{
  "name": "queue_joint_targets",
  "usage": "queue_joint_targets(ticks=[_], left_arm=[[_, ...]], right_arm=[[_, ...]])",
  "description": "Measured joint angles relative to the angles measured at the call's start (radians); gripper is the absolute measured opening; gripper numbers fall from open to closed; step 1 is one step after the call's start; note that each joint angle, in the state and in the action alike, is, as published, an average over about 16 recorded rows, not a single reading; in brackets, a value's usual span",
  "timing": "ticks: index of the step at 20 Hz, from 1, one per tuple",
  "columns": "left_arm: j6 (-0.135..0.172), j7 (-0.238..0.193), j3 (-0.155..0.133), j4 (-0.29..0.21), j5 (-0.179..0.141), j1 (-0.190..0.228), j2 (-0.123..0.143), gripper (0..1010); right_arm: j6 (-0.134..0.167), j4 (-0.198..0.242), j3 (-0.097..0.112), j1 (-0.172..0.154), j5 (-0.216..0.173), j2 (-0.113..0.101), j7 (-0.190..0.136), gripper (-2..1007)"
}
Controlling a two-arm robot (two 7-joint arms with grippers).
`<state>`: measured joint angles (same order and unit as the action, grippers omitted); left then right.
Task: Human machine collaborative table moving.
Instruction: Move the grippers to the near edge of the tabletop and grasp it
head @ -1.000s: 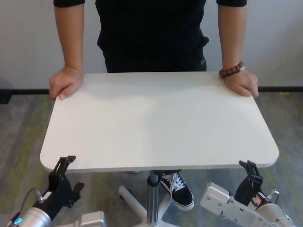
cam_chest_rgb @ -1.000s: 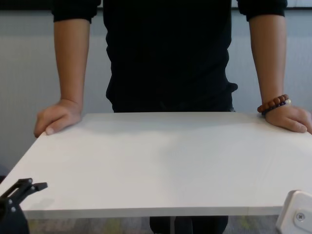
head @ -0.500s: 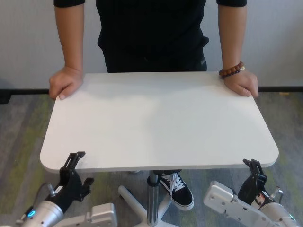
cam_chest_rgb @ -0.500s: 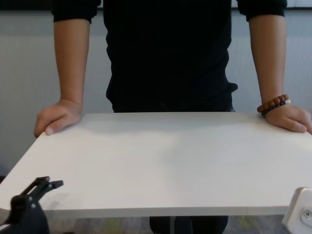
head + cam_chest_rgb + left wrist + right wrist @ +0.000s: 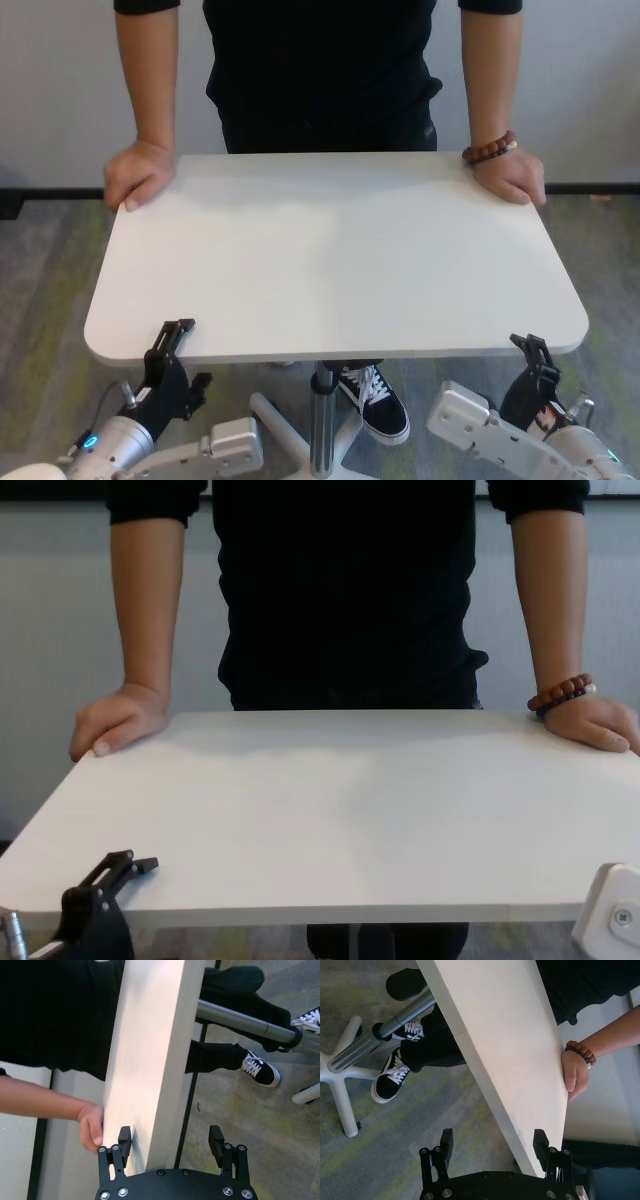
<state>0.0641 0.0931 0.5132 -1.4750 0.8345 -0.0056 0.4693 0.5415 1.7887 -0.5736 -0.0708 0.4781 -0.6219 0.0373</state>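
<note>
I had the desk (image 5: 330, 250) square ahead, its long axis running side to side. My left gripper (image 5: 170, 345) and right gripper (image 5: 532, 352) both stood wide open, straddling its near edge, holding nothing; the person (image 5: 325, 70) gripped the far corners.

Your left gripper (image 5: 172, 345) now sits farther in along the near edge of the table (image 5: 330, 250) than a second ago, away from the near left corner, its open jaws straddling that edge. Your right gripper (image 5: 535, 357) sits slightly higher than a second ago at the near right corner, a little off its first spot.
</note>
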Motion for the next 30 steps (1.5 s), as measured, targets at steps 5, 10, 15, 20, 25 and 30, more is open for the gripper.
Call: queue_joint_targets(ticks=[5, 10, 15, 20, 25, 30], left_arm=[[-0.01, 0.002, -0.012, 0.031, 0.003, -0.016, -0.02, 1000], [-0.019, 0.005, -0.032, 0.043, 0.003, -0.02, -0.028, 1000], [-0.026, 0.009, -0.05, 0.051, 0.006, -0.021, -0.033, 1000], [-0.031, 0.01, -0.064, 0.064, 0.011, -0.023, -0.043, 1000], [-0.033, 0.015, -0.075, 0.079, 0.02, -0.024, -0.056, 1000], [-0.037, 0.016, -0.085, 0.088, 0.026, -0.025, -0.066, 1000]], right_arm=[[-0.004, -0.008, 0.002, 0.004, 0.012, 0.01, -0.011, 1000], [-0.006, -0.014, 0.004, 0.008, 0.024, 0.02, -0.021, 1000], [-0.007, -0.018, 0.008, 0.009, 0.036, 0.03, -0.03, 1000], [-0.008, -0.022, 0.014, 0.008, 0.047, 0.039, -0.036, 1000], [-0.01, -0.025, 0.022, 0.005, 0.056, 0.046, -0.04, 1000], [-0.016, -0.028, 0.03, 0.001, 0.064, 0.053, -0.045, 1000]])
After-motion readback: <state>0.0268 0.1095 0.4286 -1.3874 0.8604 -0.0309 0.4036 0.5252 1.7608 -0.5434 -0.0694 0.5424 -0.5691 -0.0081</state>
